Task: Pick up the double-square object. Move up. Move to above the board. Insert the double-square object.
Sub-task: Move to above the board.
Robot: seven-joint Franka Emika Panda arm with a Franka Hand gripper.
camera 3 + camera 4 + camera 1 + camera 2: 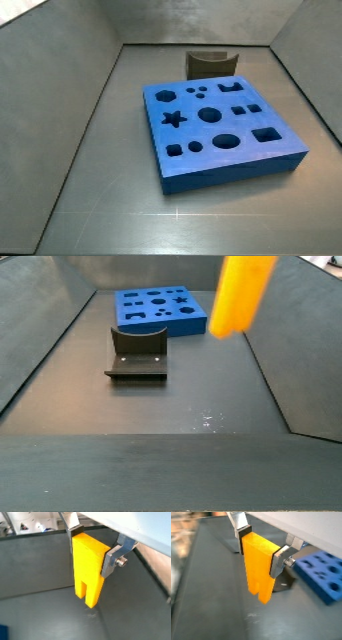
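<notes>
While clamped: double-square object [88,567] between jaws.

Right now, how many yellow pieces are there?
1: the double-square object, held in the gripper above the floor, clear of the board. No other shows.

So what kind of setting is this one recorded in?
Likely a lab test cell for peg insertion: grey walled enclosure, blue board with shaped holes, dark fixture, and the pincer holding the double-square object above the floor.
</notes>
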